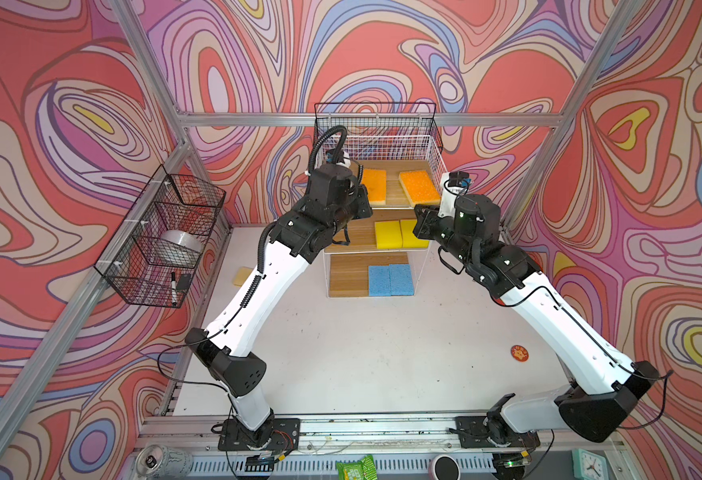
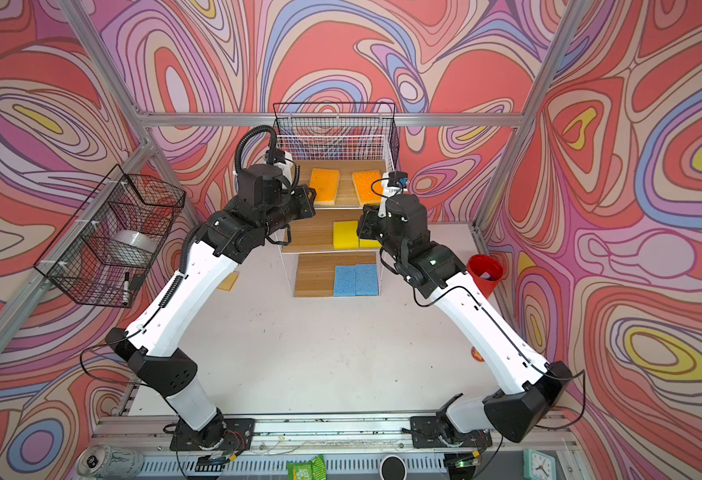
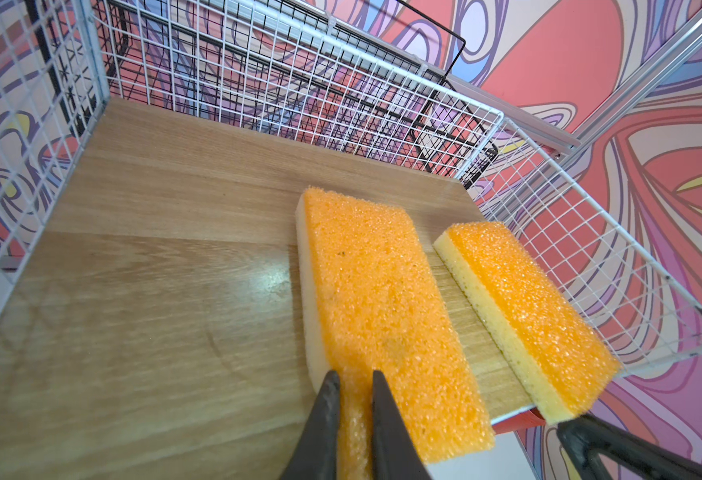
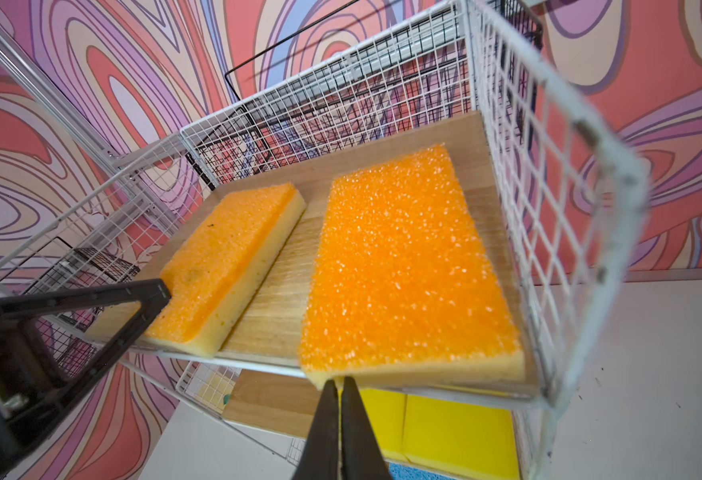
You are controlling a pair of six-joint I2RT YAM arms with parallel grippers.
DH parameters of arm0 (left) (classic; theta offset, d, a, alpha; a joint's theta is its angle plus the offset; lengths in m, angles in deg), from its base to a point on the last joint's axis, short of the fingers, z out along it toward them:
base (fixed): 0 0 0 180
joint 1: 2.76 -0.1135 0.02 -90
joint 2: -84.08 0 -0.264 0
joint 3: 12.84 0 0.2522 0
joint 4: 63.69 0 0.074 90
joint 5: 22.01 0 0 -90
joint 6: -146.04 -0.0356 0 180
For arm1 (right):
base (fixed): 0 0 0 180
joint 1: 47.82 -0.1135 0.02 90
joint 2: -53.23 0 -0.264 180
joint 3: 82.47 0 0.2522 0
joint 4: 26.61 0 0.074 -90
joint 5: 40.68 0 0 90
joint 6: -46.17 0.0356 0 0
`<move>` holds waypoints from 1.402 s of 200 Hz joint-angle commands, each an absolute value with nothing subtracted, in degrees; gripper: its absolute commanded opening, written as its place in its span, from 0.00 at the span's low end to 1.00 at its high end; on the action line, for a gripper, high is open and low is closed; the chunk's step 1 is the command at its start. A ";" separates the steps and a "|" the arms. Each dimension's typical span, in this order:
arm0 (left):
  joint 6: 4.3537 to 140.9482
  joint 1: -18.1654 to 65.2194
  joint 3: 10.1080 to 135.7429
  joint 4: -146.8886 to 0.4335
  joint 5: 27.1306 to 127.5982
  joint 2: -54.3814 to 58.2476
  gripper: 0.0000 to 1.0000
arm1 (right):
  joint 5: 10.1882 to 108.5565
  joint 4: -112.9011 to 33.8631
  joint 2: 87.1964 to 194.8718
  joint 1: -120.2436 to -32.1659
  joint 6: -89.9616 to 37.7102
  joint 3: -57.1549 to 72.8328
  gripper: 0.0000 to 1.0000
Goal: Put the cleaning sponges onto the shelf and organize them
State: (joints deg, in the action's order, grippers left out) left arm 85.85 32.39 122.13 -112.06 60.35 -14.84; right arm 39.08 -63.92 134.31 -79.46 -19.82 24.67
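While a red cup (image 2: 484, 270) is caught in a top view alone, seven sponges are counted: one pale sponge (image 1: 242, 276) on the table (image 1: 362, 353); on the shelf (image 1: 391, 143) two yellow sponges (image 1: 387, 235), two blue sponges (image 1: 379, 280), the left orange sponge (image 3: 382, 311) pinched by the left gripper (image 3: 355, 382), the right orange sponge (image 4: 407, 266) touched by the right gripper's (image 4: 339, 384) closed fingers.

Bright, even light, a glare patch on the shelf (image 3: 270, 278), wrist views warped and blurred at edges
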 commanded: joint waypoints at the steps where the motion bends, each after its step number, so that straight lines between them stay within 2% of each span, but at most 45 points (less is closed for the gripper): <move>1: 84.80 32.39 120.83 -113.97 61.67 -13.74 0.16 | 40.55 -63.43 135.76 -78.60 -19.60 26.89 0.00; 140: 85.01 32.39 122.71 -114.51 62.14 -15.39 0.16 | 44.06 -64.29 138.54 -76.53 -20.75 29.37 0.00; 223: 87.37 33.66 126.91 -115.16 62.47 -18.93 0.14 | 51.68 -56.81 126.76 -76.47 -21.48 17.04 0.00; 280: 89.28 36.05 127.89 -115.02 60.45 -20.46 0.14 | 51.12 -54.30 119.61 -76.47 -21.59 10.45 0.00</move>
State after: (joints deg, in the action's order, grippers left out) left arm 87.75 34.49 126.66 -112.43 61.43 -18.51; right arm 50.71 -56.16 121.59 -76.73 -20.84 12.23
